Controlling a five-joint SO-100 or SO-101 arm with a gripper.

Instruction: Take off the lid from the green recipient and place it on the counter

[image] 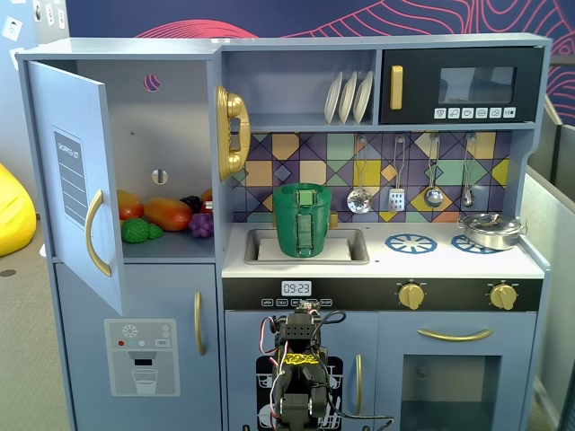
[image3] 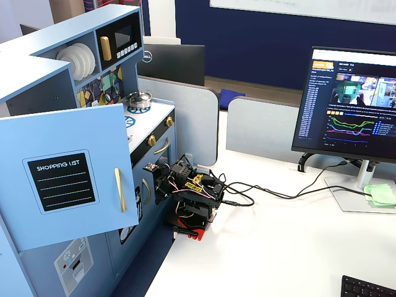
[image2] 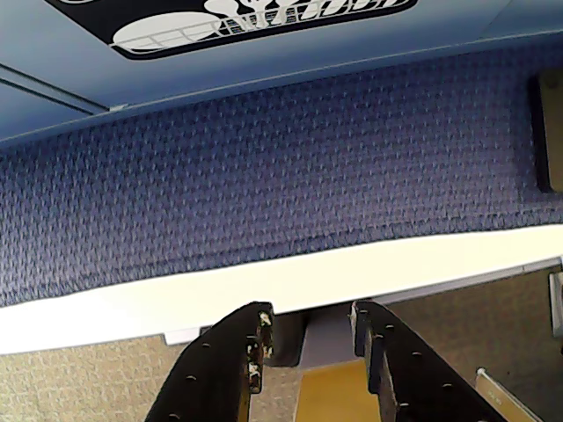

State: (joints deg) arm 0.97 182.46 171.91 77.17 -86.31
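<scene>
Fixed view, front on: the recipient (image: 303,220) stands upright in the sink (image: 352,254), at 12 o'clock from the arm (image: 297,377). The lid (image: 302,188) sits on top of it, seated flat as far as I can tell. The counter (image: 449,259) runs off at 3 o'clock from the sink, white with blue burner rings; the pot (image: 490,230) sits on the far one. The arm is folded low in front of the kitchen, well below the counter and well apart from the lid. The claw isn't readable here.

Wrist view: the gripper (image2: 310,327) comes in from 6 o'clock with its jaws apart and nothing between them, so released and empty. Ahead is only blue textured floor, a white edge and the kitchen's lower panel. No lid or recipient in sight.

Fixed view, from the side: the arm (image3: 189,195) is folded on the white desk, just beside the kitchen front. The open door (image3: 62,176) hides the sink, recipient and lid. The pot (image3: 140,99) shows at 11 o'clock from the arm.

Handling, my read: the lid looks like thin plastic, so light, fairly stiff and smooth, likely to slip. Best hold is a pinch across the raised rim at one edge, coming down from above. The recipient looks light and tall too, so a tight lid could lift or tip it. Pull straight up and watch whether the cup comes with it.
</scene>
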